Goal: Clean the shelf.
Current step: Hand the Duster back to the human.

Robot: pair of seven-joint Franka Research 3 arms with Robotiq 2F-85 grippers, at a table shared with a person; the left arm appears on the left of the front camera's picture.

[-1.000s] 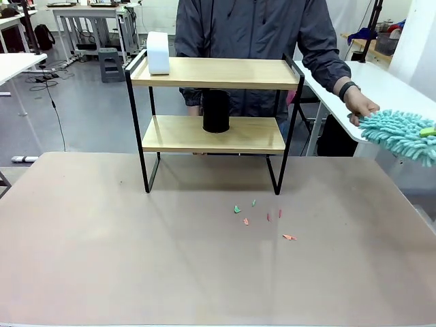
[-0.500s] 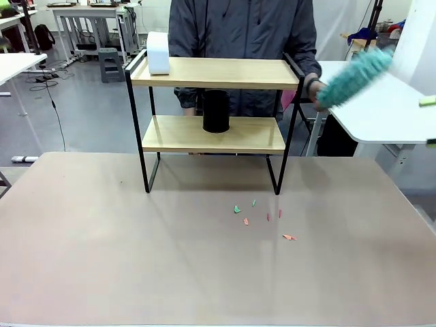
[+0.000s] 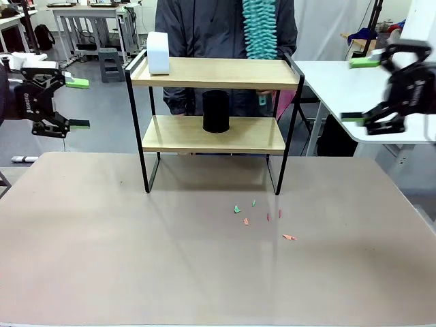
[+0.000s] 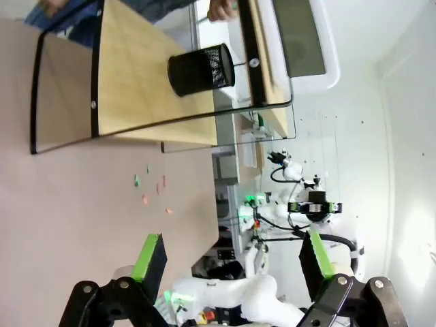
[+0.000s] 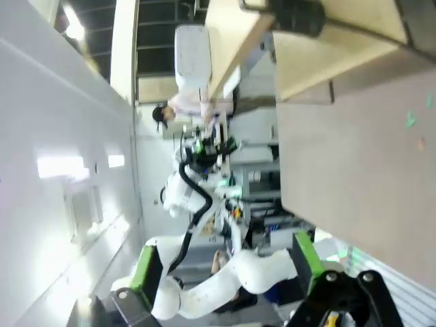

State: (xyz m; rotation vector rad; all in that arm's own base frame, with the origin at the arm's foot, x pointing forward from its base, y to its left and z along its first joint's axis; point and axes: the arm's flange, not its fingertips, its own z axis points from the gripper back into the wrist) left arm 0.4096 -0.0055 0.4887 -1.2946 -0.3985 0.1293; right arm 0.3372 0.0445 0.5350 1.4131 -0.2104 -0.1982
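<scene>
The shelf (image 3: pixel 214 119) stands near the far edge of the bench (image 3: pixel 204 272), about midway between its left and right edges, with its four thin black legs on the brown top. It looks stiff and fairly light: two pale wooden boards in a slim metal frame, likely to slide or tip if pushed hard from one side. The boards look smooth, so a wipe should glide, but loose things on them will shift. A white box (image 3: pixel 158 52) sits at the left end of the top board, and a black mesh cup (image 3: pixel 216 111) stands on the lower board near its middle; both look light and easy to knock over. If the shelf has to be steadied, the upright frame bars at either end are the best hold, since the boards are too broad to pinch.

A person behind the shelf holds a teal fluffy duster (image 3: pixel 259 28) hanging above the right half of the top board; it looks soft and floppy.

The left claw (image 3: pixel 76 103) hangs off the bench's left side, spread wide and holding nothing. The right claw (image 3: pixel 359 89) hangs off the right side, likewise wide and bare. Small paper scraps (image 3: pixel 262 219) lie on the bench before the shelf's right leg.
</scene>
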